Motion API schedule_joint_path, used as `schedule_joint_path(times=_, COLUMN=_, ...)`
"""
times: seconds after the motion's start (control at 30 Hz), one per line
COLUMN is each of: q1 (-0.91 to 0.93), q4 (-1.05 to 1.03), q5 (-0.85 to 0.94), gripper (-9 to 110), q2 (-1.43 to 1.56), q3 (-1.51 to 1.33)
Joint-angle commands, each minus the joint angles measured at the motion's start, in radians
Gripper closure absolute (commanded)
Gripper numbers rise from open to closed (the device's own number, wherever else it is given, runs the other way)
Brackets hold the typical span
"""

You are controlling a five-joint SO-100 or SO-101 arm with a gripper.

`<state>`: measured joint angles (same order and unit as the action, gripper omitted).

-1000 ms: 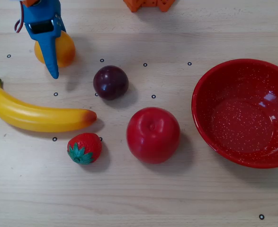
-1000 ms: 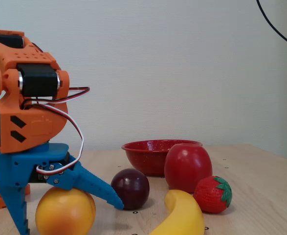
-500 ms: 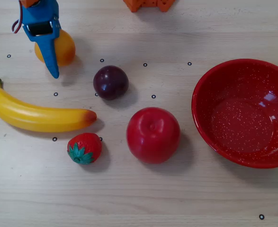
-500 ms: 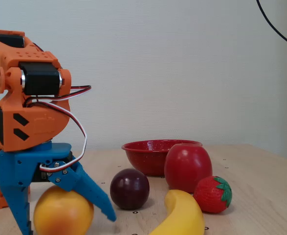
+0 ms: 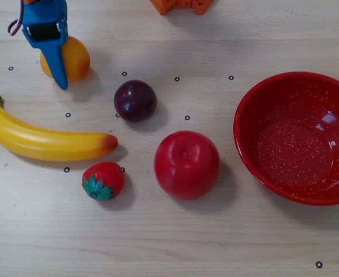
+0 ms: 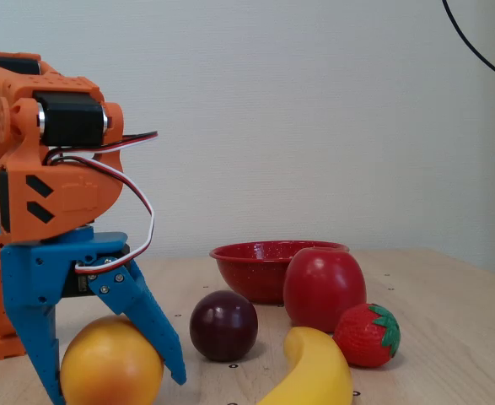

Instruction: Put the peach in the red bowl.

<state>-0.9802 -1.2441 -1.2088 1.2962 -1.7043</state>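
**A:** Where's your peach right now?

**B:** Your peach sits on the counter, at the top left corner of the overhead view and at the lower left of the fixed view. Your tool is down over it, one blue finger on either side.

**A:** So are you gripping it?

**B:** Your tool is closed around the peach, both blue fingers lying against its sides in the fixed view. From above you see one finger laid across the fruit. The peach's underside looks level with the counter, so you can't tell whether it has left the surface.

**A:** And the red bowl?

**B:** Your red bowl stands upright at the right edge of the overhead view, well apart from the peach. In the fixed view you find it behind the red apple.

**A:** What lies between them?

**B:** You have a dark plum near the peach, then the red apple closer to the bowl but not touching it. A banana lies below the peach in the overhead view, with a strawberry just beside its reddish tip. The plum, apple, banana and strawberry all rest on the counter, clear of your tool.
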Motion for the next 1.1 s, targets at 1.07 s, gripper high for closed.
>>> schedule_joint_path(times=1.07, q1=0.097, q4=-0.423, q5=0.146, gripper=101, q2=0.206, q3=0.347)
